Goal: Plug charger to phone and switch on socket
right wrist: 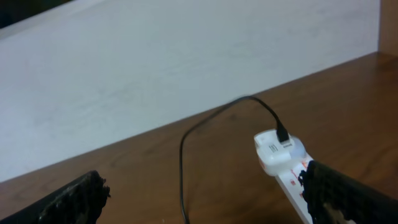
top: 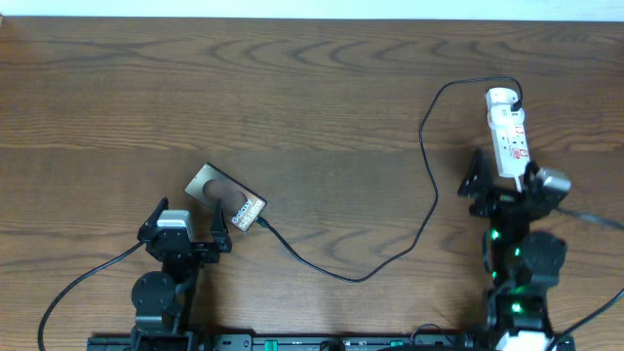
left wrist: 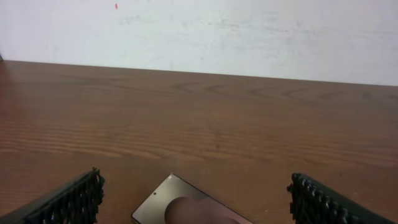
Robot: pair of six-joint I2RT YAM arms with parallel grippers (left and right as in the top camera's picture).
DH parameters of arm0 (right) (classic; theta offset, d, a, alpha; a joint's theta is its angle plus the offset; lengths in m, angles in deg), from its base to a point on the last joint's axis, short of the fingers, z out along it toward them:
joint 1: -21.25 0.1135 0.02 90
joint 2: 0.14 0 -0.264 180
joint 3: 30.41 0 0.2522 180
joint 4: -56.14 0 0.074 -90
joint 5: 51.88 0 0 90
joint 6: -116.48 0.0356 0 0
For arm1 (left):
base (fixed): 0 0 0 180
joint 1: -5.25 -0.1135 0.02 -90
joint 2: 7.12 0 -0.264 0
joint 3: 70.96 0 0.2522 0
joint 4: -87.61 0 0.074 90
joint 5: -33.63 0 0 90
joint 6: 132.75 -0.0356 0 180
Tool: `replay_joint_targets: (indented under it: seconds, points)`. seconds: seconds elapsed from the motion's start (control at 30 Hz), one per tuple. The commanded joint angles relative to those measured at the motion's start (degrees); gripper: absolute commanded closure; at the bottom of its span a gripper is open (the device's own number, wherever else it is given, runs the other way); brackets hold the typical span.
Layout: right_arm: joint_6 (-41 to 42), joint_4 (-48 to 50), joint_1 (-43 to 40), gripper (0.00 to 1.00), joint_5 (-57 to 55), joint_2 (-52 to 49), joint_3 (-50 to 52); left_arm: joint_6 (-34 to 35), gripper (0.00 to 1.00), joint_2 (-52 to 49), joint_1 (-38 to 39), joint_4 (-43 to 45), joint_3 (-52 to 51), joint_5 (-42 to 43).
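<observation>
My left claw [top: 187, 226] and right claw [top: 502, 185] gape empty; I'd pinch the limp charger [right wrist: 181, 180] by its stiff plug [top: 262, 223], beside the left claw.

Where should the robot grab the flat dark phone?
Probably across the two long edges of the flat dark grey-bronze phone, near its middle, coming straight down from above: it lies flat and slanted, and the thin black cable sits at its lower-right end.

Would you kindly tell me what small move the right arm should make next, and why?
Probably ease the right claw onto the socket to press its switch: the charger already seems to reach the phone, and the open claw hovers at the strip's near end.
</observation>
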State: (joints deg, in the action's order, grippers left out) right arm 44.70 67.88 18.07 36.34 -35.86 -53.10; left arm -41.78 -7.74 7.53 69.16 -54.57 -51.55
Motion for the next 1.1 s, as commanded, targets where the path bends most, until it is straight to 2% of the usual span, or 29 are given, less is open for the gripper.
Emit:
replay_joint_targets:
  seconds: [0.0, 0.1, 0.2, 0.53, 0.83, 1.07]
  points:
    - [-1.1, 1.1, 0.3, 0.01, -0.9, 4.6, 5.2, -1.2, 0.06, 0.3, -0.3, -0.7, -1.6, 1.0]
    - [-1.1, 0.6, 0.3, 0.01, -0.9, 7.8, 8.8, -1.2, 0.06, 0.3, -0.3, -0.7, -1.6, 1.0]
    - [-1.7, -4.9, 0.3, 0.01, -0.9, 10.5, 8.6, -1.2, 0.06, 0.3, -0.3, -0.7, -1.6, 1.0]
    - [-4.1, -29.2, 0.3, 0.01, -5.8, 19.0, 8.6, -1.2, 0.06, 0.3, -0.3, -0.7, -1.6, 1.0]
    - [-21.2, -29.6, 0.3, 0.01, -3.7, 25.2, 8.6, -1.2, 0.06, 0.3, -0.3, -0.7, -1.6, 1.0]
    - [-22.1, -29.6, 0.3, 0.01, -3.4, 32.3, 8.6, -1.2, 0.06, 0.3, -0.3, -0.7, -1.6, 1.0]
